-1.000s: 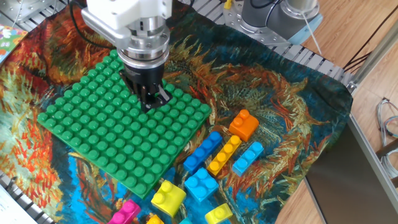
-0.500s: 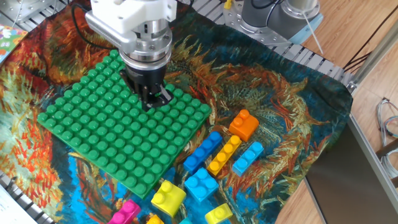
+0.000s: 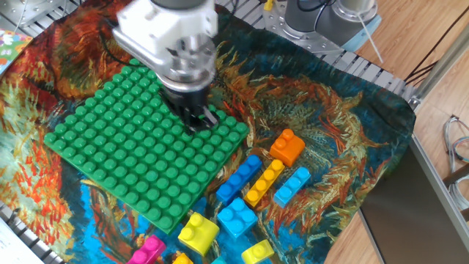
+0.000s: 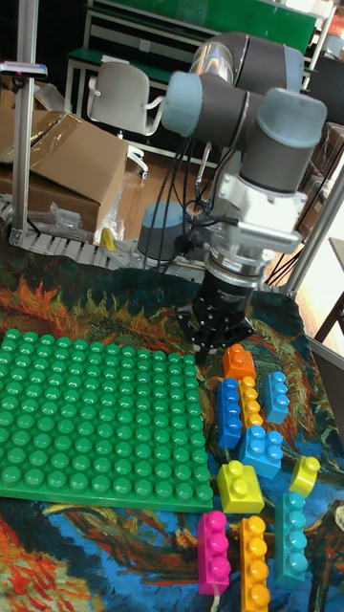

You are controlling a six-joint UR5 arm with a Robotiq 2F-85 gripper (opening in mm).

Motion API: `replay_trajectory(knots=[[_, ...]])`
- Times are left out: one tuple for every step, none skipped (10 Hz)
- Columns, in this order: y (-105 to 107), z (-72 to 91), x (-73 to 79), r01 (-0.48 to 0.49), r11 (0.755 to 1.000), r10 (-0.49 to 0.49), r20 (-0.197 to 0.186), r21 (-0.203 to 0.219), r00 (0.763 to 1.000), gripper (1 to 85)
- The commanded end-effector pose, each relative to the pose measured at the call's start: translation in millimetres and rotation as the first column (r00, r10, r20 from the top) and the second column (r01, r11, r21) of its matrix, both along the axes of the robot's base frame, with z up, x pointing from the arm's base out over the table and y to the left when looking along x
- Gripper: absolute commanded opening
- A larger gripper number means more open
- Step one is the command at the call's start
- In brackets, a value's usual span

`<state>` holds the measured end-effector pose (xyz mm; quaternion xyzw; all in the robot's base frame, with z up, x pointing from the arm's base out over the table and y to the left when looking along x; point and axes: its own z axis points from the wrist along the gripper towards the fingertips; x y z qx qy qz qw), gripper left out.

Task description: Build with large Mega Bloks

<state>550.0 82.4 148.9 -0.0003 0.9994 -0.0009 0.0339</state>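
fixed view: high, oblique | tall fixed view: low, facing arm | shared: green plate (image 3: 146,150), bricks (image 4: 250,426)

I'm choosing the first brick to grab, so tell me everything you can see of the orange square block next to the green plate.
The orange square block is a chunky, glossy plastic brick, short and squarish, with round studs on top. It sits upright, studs up, on the patterned cloth, right of the green plate and apart from it. It heads a row of long bricks: the yellow-orange long brick sits right below it, seemingly touching. The tool hovers at the plate's edge and holds nothing; nothing grips the block.
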Motion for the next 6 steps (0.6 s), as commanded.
replay_trajectory(knots=[[33,-15.1,-8.9,-0.013,0.999,0.013,0.003,0.032,1.0,23.3],[35,-15.2,-11.0,-0.057,0.998,0.058,-0.004,0.036,0.998,26.3],[40,-15.0,-12.6,-0.08,0.995,0.081,-0.008,0.055,0.997,30.0],[38,-14.7,-7.1,-0.099,0.994,0.098,0.014,0.044,0.995,36.7],[42,-14.3,-4.3,-0.097,0.994,0.096,0.026,0.058,0.995,48.0],[48,-15.5,8.9,-0.099,0.992,0.094,0.069,0.072,0.993,57.3]])
